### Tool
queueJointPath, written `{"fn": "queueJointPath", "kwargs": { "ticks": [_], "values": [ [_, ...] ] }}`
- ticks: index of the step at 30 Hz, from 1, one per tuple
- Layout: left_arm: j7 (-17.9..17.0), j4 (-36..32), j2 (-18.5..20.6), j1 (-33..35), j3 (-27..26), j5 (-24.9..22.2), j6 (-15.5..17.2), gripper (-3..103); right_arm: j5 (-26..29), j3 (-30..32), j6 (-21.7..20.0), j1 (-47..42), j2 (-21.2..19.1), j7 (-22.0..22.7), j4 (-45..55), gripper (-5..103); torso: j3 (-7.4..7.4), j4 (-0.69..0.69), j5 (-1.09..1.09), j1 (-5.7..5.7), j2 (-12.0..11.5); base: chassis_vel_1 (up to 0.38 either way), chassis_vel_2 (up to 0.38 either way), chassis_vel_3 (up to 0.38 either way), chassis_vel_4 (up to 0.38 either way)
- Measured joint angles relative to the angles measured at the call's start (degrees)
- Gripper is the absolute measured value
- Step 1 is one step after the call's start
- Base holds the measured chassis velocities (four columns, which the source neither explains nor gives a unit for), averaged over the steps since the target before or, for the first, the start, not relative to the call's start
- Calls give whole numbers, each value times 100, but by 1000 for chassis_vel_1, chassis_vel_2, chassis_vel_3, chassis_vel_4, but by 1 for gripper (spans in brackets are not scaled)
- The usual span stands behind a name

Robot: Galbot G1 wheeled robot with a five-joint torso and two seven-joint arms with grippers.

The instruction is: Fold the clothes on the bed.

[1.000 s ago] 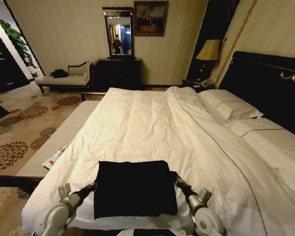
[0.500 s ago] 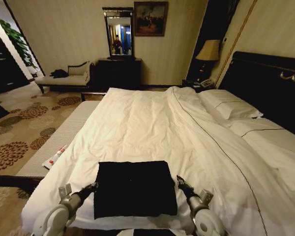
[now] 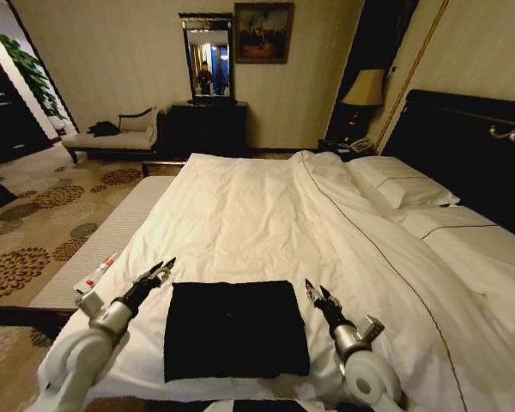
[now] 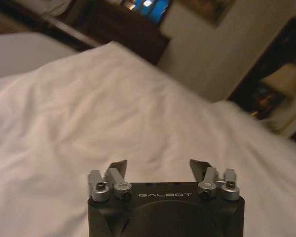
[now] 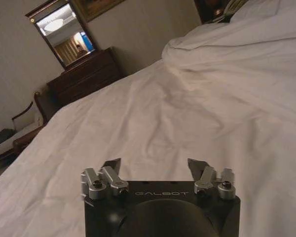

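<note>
Lying flat near the side edge of the bed (image 3: pixel 266 215), the clothes (image 3: pixel 235 328) form a neat, matte black rectangle of folded cotton; any lettering seems tucked out of sight. Flanking it, the left gripper (image 3: pixel 159 270) and right gripper (image 3: pixel 316 290) hover just off the fabric, each with slim metal jaws spread apart and holding nothing. Beyond, the rumpled white duvet (image 3: pixel 240 206) stretches to smooth pillows (image 3: pixel 403 182) against a dark wooden headboard (image 3: pixel 472 142).
</note>
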Motion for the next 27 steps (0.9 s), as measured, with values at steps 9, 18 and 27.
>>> {"fn": "queueJointPath", "kwargs": {
  "ticks": [9,18,27],
  "values": [
    [56,1524,-96,-828,893,217,123,99,87,-202,-102,262,151,28,-292,100,0,-4,-1,-1,0,0,0,0,0],
    [166,2035,-257,-1048,1184,333,56,101,182,-232,-198,395,193,108,-405,100,-2,-3,2,-2,0,0,0,0,0],
    [263,1928,-274,-922,1126,344,-38,74,209,-260,-224,497,191,144,-510,100,-1,-3,0,-1,0,0,0,0,0]
  ]
}}
